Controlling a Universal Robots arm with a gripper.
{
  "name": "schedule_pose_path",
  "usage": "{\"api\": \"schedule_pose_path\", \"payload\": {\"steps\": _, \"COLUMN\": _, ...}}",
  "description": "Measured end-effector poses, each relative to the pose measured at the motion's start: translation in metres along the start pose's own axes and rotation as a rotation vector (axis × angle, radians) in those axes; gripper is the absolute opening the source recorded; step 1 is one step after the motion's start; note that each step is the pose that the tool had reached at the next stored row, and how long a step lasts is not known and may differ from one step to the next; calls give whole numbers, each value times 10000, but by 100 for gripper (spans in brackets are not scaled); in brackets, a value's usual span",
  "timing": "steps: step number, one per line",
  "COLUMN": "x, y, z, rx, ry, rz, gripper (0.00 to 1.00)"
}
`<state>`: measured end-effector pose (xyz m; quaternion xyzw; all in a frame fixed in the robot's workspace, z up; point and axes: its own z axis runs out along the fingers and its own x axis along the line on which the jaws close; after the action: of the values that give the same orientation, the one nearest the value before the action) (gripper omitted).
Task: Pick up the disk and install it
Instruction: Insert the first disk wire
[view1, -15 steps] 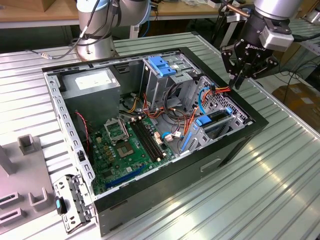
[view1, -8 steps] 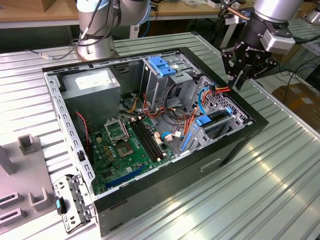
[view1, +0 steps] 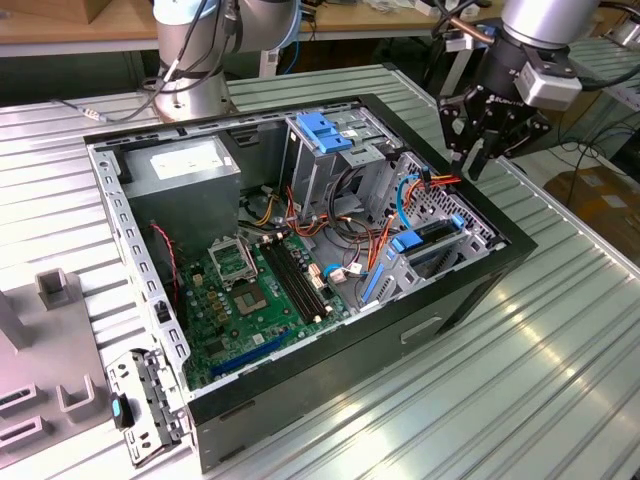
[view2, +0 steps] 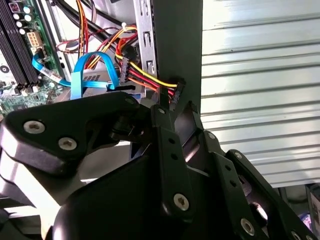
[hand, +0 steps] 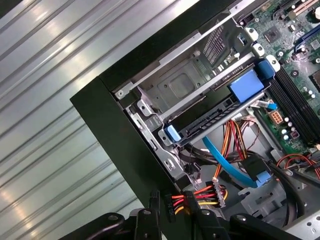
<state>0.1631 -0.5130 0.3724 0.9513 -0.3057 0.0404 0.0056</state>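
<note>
The disk (view1: 432, 238) sits edge-up in the drive bay at the case's corner on the exterior view's right, with blue rails at both ends. In the first wrist view the disk (hand: 215, 117) lies seated in the metal bay, a blue tab at each end. My gripper (view1: 472, 165) hovers above that corner, apart from the disk and a little beyond it. A black power connector (hand: 170, 204) on red, yellow and black wires lies right at the gripper's tip (hand: 170, 197). In the second wrist view the same connector (view2: 177, 92) shows just past the gripper (view2: 175, 109).
The open black computer case (view1: 470, 300) lies on a ribbed metal table (view1: 560, 380). Inside are a motherboard (view1: 260, 290), a grey power-supply box (view1: 185, 170), a metal cage with a blue latch (view1: 322, 130) and loose cables (view1: 350, 215). Grey fixtures (view1: 50, 350) stand at the exterior view's left.
</note>
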Motion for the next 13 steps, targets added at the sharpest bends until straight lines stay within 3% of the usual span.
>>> {"api": "schedule_pose_path", "payload": {"steps": 4, "x": -9, "y": -48, "z": 43, "rx": 5, "ry": -1, "rz": -53, "gripper": 33}}
{"api": "schedule_pose_path", "payload": {"steps": 10, "x": 0, "y": -59, "z": 62, "rx": 48, "ry": -7, "rz": -578, "gripper": 33}}
{"api": "schedule_pose_path", "payload": {"steps": 11, "x": 0, "y": -59, "z": 62, "rx": 48, "ry": -7, "rz": -579, "gripper": 31}}
{"api": "schedule_pose_path", "payload": {"steps": 13, "x": 0, "y": -59, "z": 62, "rx": 47, "ry": -6, "rz": -580, "gripper": 18}}
